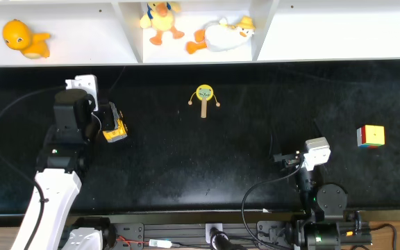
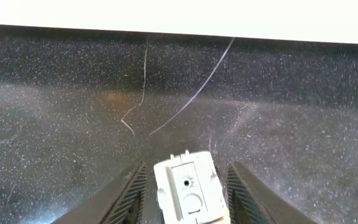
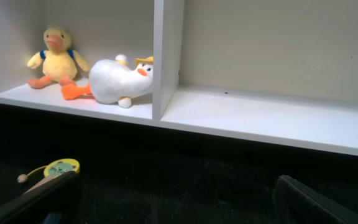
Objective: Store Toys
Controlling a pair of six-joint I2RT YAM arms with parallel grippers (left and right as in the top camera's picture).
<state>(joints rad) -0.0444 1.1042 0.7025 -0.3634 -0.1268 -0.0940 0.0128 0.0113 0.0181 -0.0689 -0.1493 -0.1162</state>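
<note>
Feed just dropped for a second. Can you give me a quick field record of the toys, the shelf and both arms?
left gripper: fingers partly open by yellow toy truck, table's left side
right gripper: fingers open, holding nothing, table's right front
table, loose toys: rattle drum at centre; colour cube far right
shelf, left bay: orange duck
shelf, middle bay: yellow duck plush beside white goose plush, which lies on its side

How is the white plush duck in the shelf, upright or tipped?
Tipped: the white plush duck lies on its side in the middle cubby.
</note>
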